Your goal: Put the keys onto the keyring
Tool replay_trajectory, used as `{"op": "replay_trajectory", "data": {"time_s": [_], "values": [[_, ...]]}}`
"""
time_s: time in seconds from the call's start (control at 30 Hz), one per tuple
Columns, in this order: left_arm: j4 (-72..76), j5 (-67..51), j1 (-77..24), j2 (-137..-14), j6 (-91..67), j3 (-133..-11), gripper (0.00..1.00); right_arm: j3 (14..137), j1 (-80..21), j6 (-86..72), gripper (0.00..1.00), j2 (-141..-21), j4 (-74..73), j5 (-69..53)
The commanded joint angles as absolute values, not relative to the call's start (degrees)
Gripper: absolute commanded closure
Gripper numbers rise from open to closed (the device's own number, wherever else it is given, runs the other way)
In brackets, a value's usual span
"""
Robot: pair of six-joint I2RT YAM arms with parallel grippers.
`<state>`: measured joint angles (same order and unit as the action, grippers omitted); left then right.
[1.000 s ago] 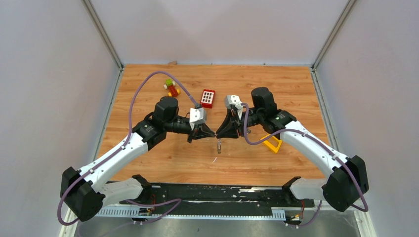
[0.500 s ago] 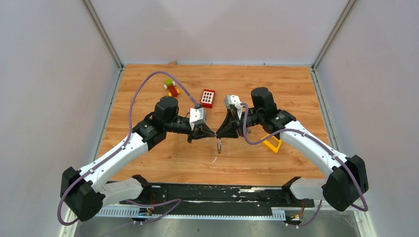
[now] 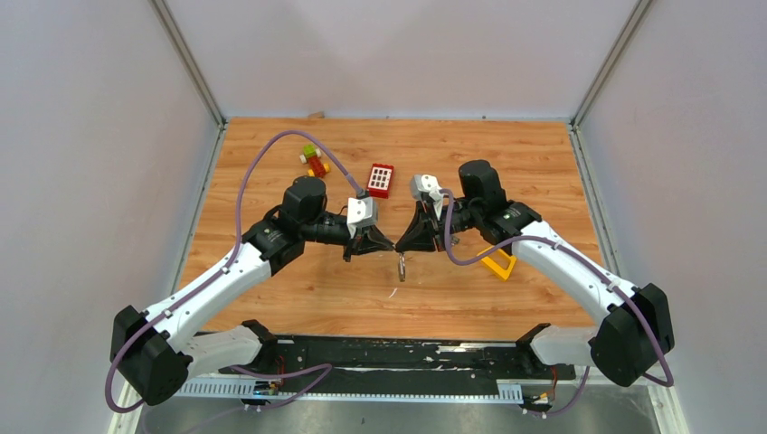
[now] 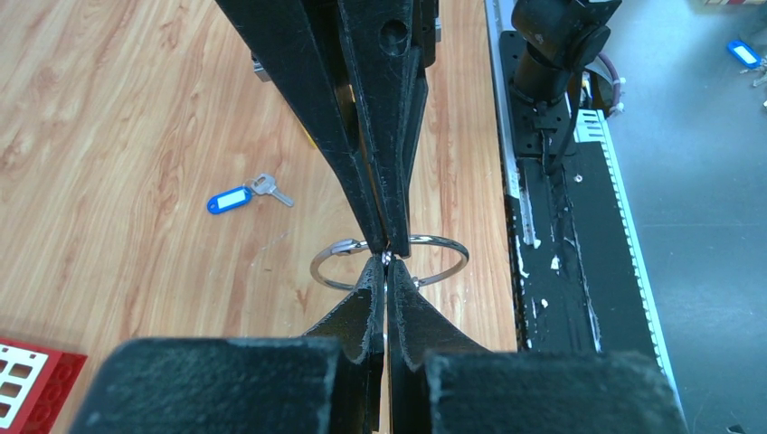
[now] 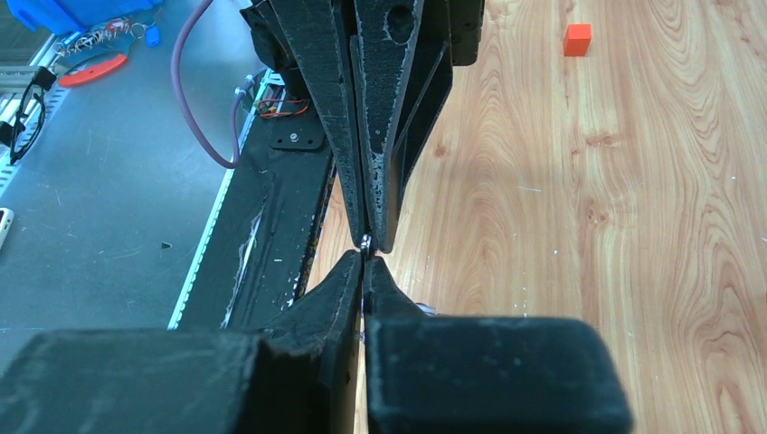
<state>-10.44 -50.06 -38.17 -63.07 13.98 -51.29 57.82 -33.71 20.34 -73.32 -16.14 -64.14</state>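
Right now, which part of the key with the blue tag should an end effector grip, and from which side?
Probably the blue tag, from straight above: the key lies flat on the wooden table, and the tag is its widest part. Close across the tag's short width.

Two arms: left arm (image 3: 208,289), right arm (image 3: 570,267). Two grippers: left gripper (image 4: 386,271), right gripper (image 5: 364,262). One keyring (image 4: 439,240). One key (image 4: 269,188) on the table, with one blue tag (image 4: 226,199). One red brick (image 3: 381,180), far centre. One yellow frame (image 3: 498,263), right. One small cluster of coloured blocks (image 3: 313,161), far left.
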Motion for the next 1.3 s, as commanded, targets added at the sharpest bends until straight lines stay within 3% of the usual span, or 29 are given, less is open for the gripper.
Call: {"op": "replay_trajectory", "data": {"time_s": [0.0,0.57,1.03,1.27], "values": [[-8.5,-50.6,-38.4,-62.8,13.4,-51.6,1.00,60.3,-34.0,21.4,1.00,-73.1,-15.4,-65.1],[-6.2,-49.0,-38.4,-62.4,10.5,-51.7,0.97,59.2,-34.0,21.5,1.00,-71.1,-13.8,-62.3],[-9.1,-48.9,-38.4,-60.6,13.2,-52.4,0.62,59.0,-33.7,23.1,1.00,-70.1,-14.5,-62.3],[-12.9,-47.6,-38.3,-58.7,18.2,-53.3,0.51,58.9,-33.2,23.7,1.00,-69.4,-14.7,-62.7]]}}
